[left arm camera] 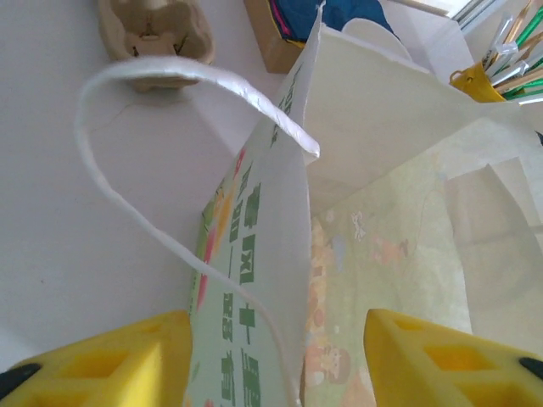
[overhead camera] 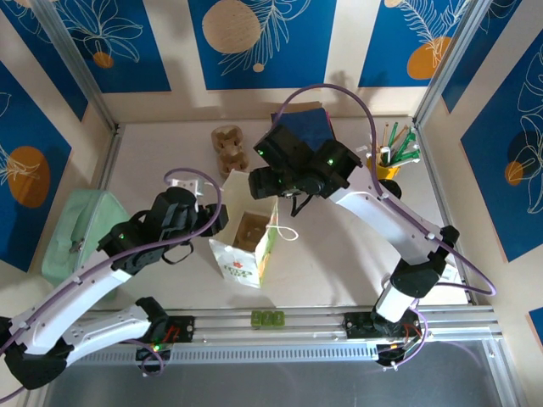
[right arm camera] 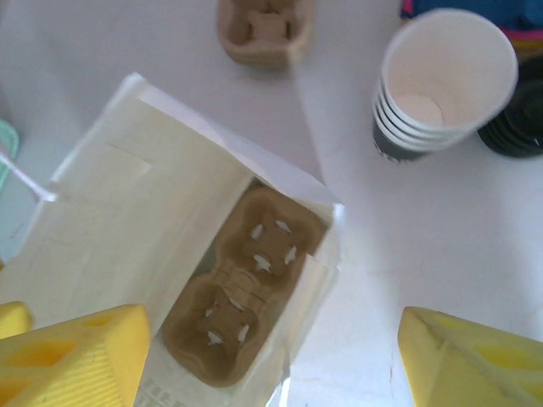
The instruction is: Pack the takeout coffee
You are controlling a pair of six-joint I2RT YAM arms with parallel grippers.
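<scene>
We note left gripper point(left arm camera: 273, 360) jaws apart, straddling bag point(left arm camera: 382, 136) wall, gripping nothing; right gripper point(right arm camera: 271, 356) spread, empty, over carrier point(right arm camera: 246, 288) inside bag. We cannot tell where takeout coffee stands. Risk: unheld bag slumps, mouth narrows, coffee catches rim, spills.

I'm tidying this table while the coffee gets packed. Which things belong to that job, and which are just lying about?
Part of the job:
paper bag
cup carrier inside it

Lying about:
spare carrier
stack of lidless cups
black lids
yellow pot of sticks
mint-green case
</scene>
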